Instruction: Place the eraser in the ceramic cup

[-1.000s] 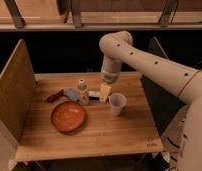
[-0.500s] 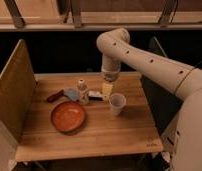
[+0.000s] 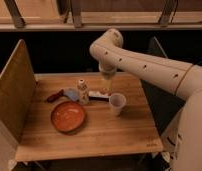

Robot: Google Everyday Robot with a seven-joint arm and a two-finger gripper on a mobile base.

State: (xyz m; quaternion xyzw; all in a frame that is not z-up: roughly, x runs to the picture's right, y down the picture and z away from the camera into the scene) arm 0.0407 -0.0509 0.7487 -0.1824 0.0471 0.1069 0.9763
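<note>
Nothing legible shows; a small dark mark [image 3: 152,143] on the table [image 3: 109,142] near its front corner is unreadable.

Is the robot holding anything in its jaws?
Nothing, it seems: the gripper hangs open over the small flat whitish eraser, which lies on the wooden table.

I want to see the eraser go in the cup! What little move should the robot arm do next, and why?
Probably lower the open gripper onto the eraser. The eraser lies flat on the table between the small bottle and the ceramic cup, not held, and the gripper hangs just above it.
</note>
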